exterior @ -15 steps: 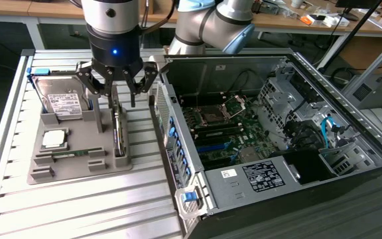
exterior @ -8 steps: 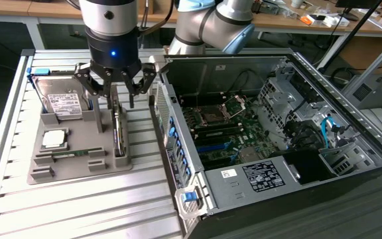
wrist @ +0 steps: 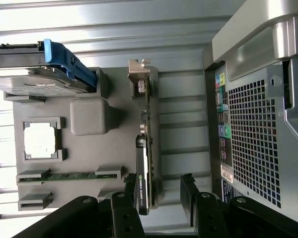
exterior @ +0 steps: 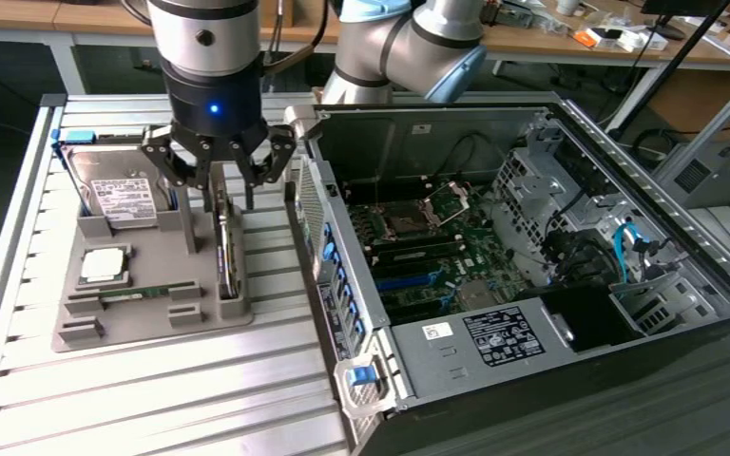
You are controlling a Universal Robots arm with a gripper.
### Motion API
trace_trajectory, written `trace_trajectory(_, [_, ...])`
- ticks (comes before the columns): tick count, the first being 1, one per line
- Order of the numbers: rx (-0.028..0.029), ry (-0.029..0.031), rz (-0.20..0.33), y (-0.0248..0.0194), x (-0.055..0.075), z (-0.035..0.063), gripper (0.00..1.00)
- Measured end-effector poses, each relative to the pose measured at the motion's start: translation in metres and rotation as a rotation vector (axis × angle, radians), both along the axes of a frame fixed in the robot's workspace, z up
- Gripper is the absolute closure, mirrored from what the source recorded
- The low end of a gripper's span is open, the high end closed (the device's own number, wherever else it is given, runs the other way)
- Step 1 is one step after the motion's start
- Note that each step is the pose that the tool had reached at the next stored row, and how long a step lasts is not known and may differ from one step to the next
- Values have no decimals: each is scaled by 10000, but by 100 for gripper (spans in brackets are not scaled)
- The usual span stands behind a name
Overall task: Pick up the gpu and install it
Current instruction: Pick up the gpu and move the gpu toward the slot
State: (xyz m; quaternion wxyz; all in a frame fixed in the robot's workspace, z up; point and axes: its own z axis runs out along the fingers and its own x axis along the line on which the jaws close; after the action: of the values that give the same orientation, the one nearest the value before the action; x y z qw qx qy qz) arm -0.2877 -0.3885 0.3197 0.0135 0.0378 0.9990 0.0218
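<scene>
The gpu stands on its edge in a slot of the grey holder tray, to the exterior view's left of the open computer case. My gripper hangs just above the card's top edge, its jaws open and nothing held. In the wrist view the gpu shows edge-on, green board with a black cooler and its silver bracket at the far end. The card lies between my black fingertips, nearer to one of them, with the gripper above it.
The tray also holds a silver hard drive with a white label and blue clip, a processor and a narrow memory stick. The case's perforated back wall stands close beside the tray. The ribbed metal table extends toward the front.
</scene>
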Motion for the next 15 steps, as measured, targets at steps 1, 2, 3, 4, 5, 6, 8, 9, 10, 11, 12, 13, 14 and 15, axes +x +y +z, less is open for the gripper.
trace_trajectory(1, [0, 0, 0, 1, -2, -6, 52])
trace_trajectory(2, [-1, 0, 0, 2, -4, -12, 52])
trace_trajectory(3, [-1, 2, 0, 3, -5, -19, 52])
trace_trajectory(4, [-1, 1, 0, 5, -5, -27, 52])
trace_trajectory(5, [0, 0, 0, 6, -6, -35, 52])
trace_trajectory(6, [0, 0, 0, 7, -7, -41, 52])
trace_trajectory(8, [-1, 0, 0, 9, -8, -51, 52])
trace_trajectory(9, [0, 1, 0, 9, -8, -57, 52])
trace_trajectory(10, [-1, 1, 0, 10, -9, -62, 52])
trace_trajectory(11, [0, 1, 0, 11, -9, -68, 52])
trace_trajectory(12, [-1, 1, 0, 11, -9, -73, 52])
trace_trajectory(13, [-1, 1, 0, 12, -9, -78, 52])
trace_trajectory(14, [-1, 1, 0, 13, -9, -84, 52])
trace_trajectory(15, [-1, 1, 0, 14, -9, -90, 52])
